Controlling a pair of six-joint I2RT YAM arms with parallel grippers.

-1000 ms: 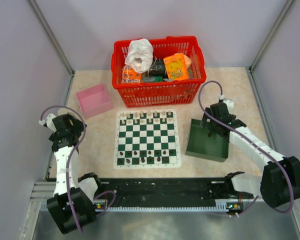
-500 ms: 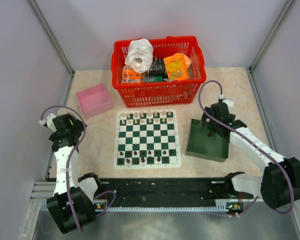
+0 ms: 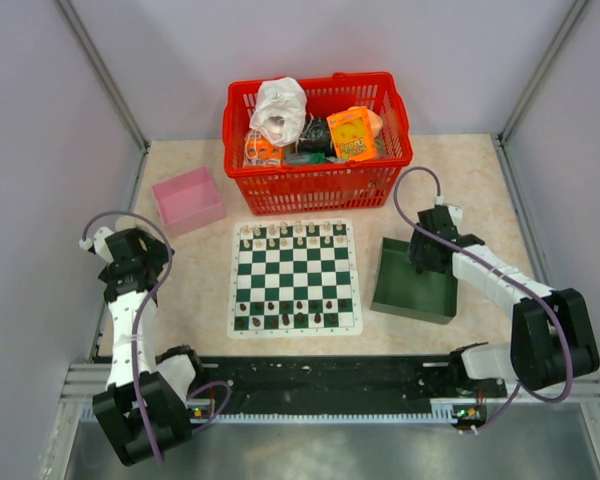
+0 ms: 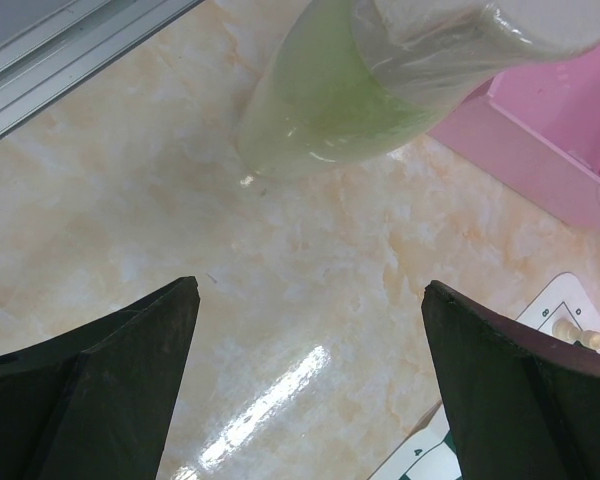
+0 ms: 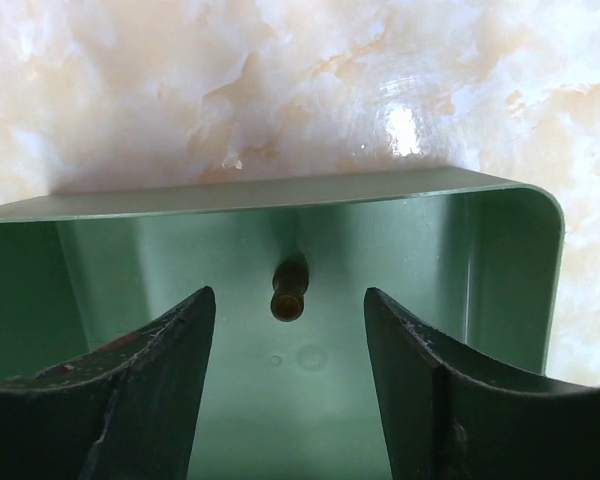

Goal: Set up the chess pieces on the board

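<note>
The board [image 3: 295, 278] lies mid-table, with cream chessmen along its far rows and several dark chess pieces [image 3: 285, 305] on its near rows. To its right is a dark green tray [image 3: 415, 290]. My right gripper [image 3: 423, 260] is dipped into the tray. In the right wrist view one dark brown chess piece [image 5: 289, 290] stands upright on the tray [image 5: 280, 190] floor. My right gripper [image 5: 288, 300] is open, its fingertips on either side of the piece without touching it. My left gripper [image 3: 130, 255] hangs open over bare table [image 4: 310, 290], holding nothing.
A red basket [image 3: 318, 140] full of packets stands behind the board. A pink box [image 3: 188, 200] sits at the back left and shows at the right of the left wrist view [image 4: 550, 130], near the board's corner [image 4: 565, 320]. Grey walls close in on three sides.
The right arm has dropped lower toward the tray, and its jaws have narrowed. The left arm and the pieces on the board have not moved.
</note>
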